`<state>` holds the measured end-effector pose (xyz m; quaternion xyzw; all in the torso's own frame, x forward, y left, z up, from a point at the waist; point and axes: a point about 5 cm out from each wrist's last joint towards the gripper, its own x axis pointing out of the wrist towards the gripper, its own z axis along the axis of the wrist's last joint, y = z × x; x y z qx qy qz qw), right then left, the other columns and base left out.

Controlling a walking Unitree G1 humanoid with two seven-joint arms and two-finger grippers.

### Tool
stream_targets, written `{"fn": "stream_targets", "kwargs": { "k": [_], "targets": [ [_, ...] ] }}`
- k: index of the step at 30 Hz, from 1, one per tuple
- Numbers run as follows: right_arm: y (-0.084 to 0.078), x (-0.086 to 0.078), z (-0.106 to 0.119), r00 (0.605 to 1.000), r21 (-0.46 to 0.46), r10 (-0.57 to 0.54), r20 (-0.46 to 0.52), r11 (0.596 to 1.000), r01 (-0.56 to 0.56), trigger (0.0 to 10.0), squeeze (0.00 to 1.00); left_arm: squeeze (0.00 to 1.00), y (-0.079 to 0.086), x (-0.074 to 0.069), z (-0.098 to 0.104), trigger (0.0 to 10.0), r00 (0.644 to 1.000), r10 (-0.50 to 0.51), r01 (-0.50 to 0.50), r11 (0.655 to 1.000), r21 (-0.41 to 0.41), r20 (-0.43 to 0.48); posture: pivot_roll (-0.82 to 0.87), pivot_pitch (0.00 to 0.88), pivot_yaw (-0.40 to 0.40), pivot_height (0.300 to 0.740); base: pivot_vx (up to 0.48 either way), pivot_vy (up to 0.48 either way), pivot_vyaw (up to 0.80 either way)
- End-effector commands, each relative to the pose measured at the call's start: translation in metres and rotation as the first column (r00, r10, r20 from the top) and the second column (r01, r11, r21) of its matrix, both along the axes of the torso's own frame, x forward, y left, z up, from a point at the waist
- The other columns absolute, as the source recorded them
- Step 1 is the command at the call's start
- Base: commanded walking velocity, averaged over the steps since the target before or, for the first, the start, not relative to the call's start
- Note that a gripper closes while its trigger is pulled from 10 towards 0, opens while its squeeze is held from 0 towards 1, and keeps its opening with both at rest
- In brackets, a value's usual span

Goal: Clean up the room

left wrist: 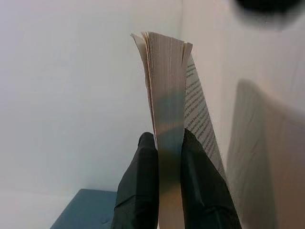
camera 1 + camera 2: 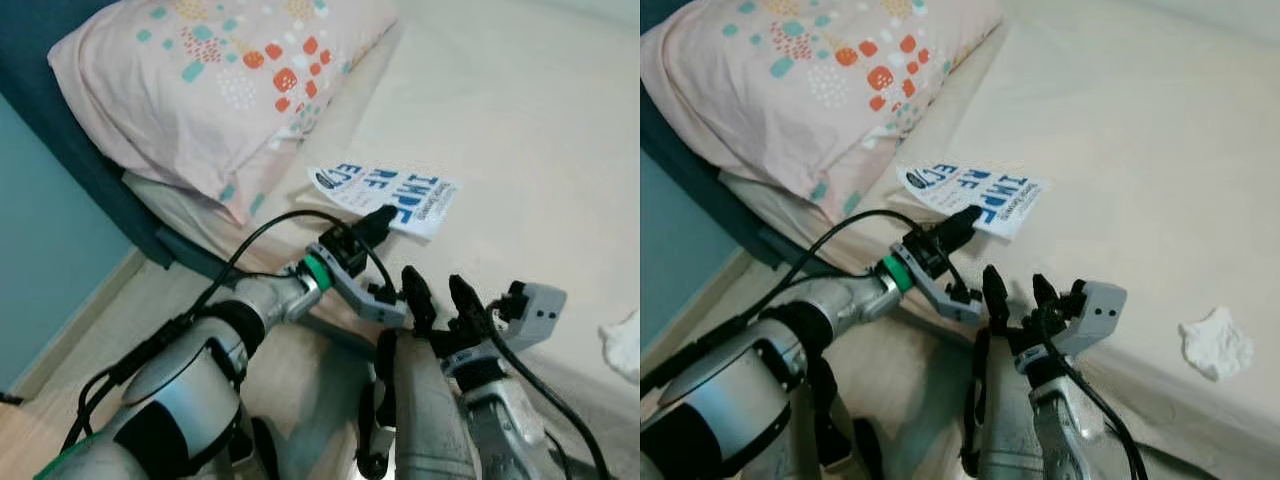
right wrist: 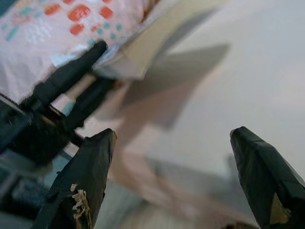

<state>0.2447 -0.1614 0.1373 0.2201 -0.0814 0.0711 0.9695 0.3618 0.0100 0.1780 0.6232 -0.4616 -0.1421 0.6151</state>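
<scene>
The right end effector (image 2: 1012,290) is held nearest, fingers spread apart, at the cream bed (image 2: 1140,150) edge. The left end effector (image 2: 383,218) is clamped on the white paperback book with blue lettering (image 2: 385,195), positioned over the mattress beside the pink dotted pillow (image 2: 220,80). A crumpled white tissue (image 2: 1216,343) is located rightward

This is a bedroom in a home. A bed with a cream fitted sheet (image 2: 520,120) stretches ahead of the left gripper (image 2: 378,222), and a pale pink pillow dotted with orange and teal shapes (image 2: 220,80) lies up and to that gripper's left, against a dark blue headboard (image 2: 60,140). Beneath the arms runs light wood-look flooring (image 2: 130,320), meeting a pale teal wall with a cream skirting board (image 2: 70,325).
</scene>
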Motion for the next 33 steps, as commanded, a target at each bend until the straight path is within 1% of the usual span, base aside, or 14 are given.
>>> {"fn": "stream_targets", "kwargs": {
  "k": [1, 9, 10, 11, 15, 16, 17, 20, 21, 24, 30, 31, 32, 33],
  "targets": [
    [-0.015, -0.008, -0.003, 0.997, 0.025, -0.072, -0.031, 0.997, 0.073, 10.0, 0.0, 0.0, 0.005, 0.004, 0.003, 10.0, 0.999, 0.03, -0.03, 0.999, 0.022, 0.039, -0.2, 0.371, 0.091, 0.517, 0.0, 0.0, 0.0],
    [-0.019, -0.012, 0.002, 0.997, 0.024, -0.072, -0.033, 0.997, 0.073, 10.0, 0.0, 0.0, 0.018, 0.013, 0.008, 10.0, 0.991, 0.106, -0.112, 0.991, 0.073, 0.083, -0.21, 0.386, 0.079, 0.517, 0.0, 0.0, 0.0],
    [-0.016, -0.012, 0.003, 0.997, 0.027, -0.062, -0.037, 0.998, 0.063, 10.0, 0.0, 0.0, 0.024, 0.016, 0.001, 10.0, 0.986, 0.158, -0.164, 0.976, 0.143, 0.052, -0.21, 0.386, 0.079, 0.517, 0.0, 0.0, 0.0],
    [-0.016, -0.012, 0.003, 0.997, 0.027, -0.062, -0.037, 0.998, 0.063, 10.0, 0.0, 0.0, 0.024, 0.016, 0.001, 10.0, 0.986, 0.158, -0.164, 0.976, 0.143, 0.052, -0.21, 0.386, 0.079, 0.517, 0.0, 0.0, 0.0],
    [-0.014, -0.012, 0.004, 0.998, 0.031, -0.057, -0.042, 0.998, 0.058, 10.0, 0.0, 0.0, 0.028, 0.014, -0.018, 10.0, 0.98, 0.196, -0.185, 0.954, 0.237, -0.026, -0.21, 0.388, 0.076, 0.517, 0.0, 0.0, 0.0],
    [-0.014, -0.013, 0.004, 0.997, 0.032, -0.056, -0.043, 0.998, 0.058, 10.0, 0.0, 0.83, 0.029, 0.013, -0.023, 10.0, 0.978, 0.202, -0.183, 0.947, 0.264, -0.048, -0.21, 0.388, 0.076, 0.517, 0.0, 0.0, 0.0],
    [-0.014, -0.013, 0.004, 0.997, 0.033, -0.056, -0.045, 0.998, 0.057, 10.0, 0.0, 0.83, 0.03, 0.011, -0.031, 10.0, 0.975, 0.209, -0.176, 0.938, 0.298, -0.081, -0.21, 0.388, 0.076, 0.517, 0.0, 0.0, 0.0],
    [-0.014, -0.013, 0.004, 0.997, 0.033, -0.056, -0.047, 0.998, 0.058, 10.0, 0.0, 0.83, 0.031, 0.01, -0.035, 10.0, 0.972, 0.212, -0.171, 0.933, 0.318, -0.101, -0.21, 0.388, 0.076, 0.517, 0.0, 0.0, 0.0],
    [-0.015, -0.014, 0.005, 0.997, 0.033, -0.056, -0.048, 0.998, 0.058, 10.0, 0.0, 1.0, 0.033, 0.009, -0.04, 10.0, 0.967, 0.225, -0.173, 0.927, 0.334, -0.123, -0.23, 0.391, 0.072, 0.517, 0.0, 0.0, 0.0],
    [-0.017, -0.013, 0.005, 0.997, 0.033, -0.056, -0.047, 0.998, 0.058, 10.0, 0.0, 1.0, 0.036, 0.009, -0.045, 10.0, 0.952, 0.249, -0.181, 0.926, 0.332, -0.176, -0.22, 0.374, 0.069, 0.517, 0.0, 0.0, 0.0],
    [-0.017, -0.012, 0.006, 0.997, 0.033, -0.055, -0.046, 0.998, 0.057, 10.0, 0.0, 1.0, 0.038, 0.009, -0.046, 10.0, 0.947, 0.256, -0.183, 0.927, 0.326, -0.194, -0.22, 0.374, 0.069, 0.517, 0.0, 0.0, 0.0],
    [-0.017, -0.008, 0.007, 0.998, 0.034, -0.051, -0.039, 0.998, 0.052, 10.0, 0.0, 1.0, 0.04, 0.009, -0.046, 10.0, 0.927, 0.27, -0.197, 0.941, 0.275, -0.26, -0.19, 0.35, 0.069, 0.517, 0.0, 0.0, 0.0],
    [-0.017, -0.008, 0.007, 0.998, 0.034, -0.051, -0.039, 0.998, 0.052, 10.0, 0.0, 1.0, 0.04, 0.009, -0.046, 10.0, 0.927, 0.27, -0.197, 0.941, 0.275, -0.26, -0.19, 0.35, 0.069, 0.517, 0.0, 0.0, 0.0],
    [-0.017, -0.005, 0.007, 0.998, 0.036, -0.046, -0.033, 0.998, 0.047, 10.0, 0.0, 0.0, 0.041, 0.01, -0.045, 10.0, 0.909, 0.267, -0.204, 0.955, 0.217, -0.319, -0.18, 0.337, 0.065, 0.517, 0.0, 0.0, 0.0]
  ]
}}
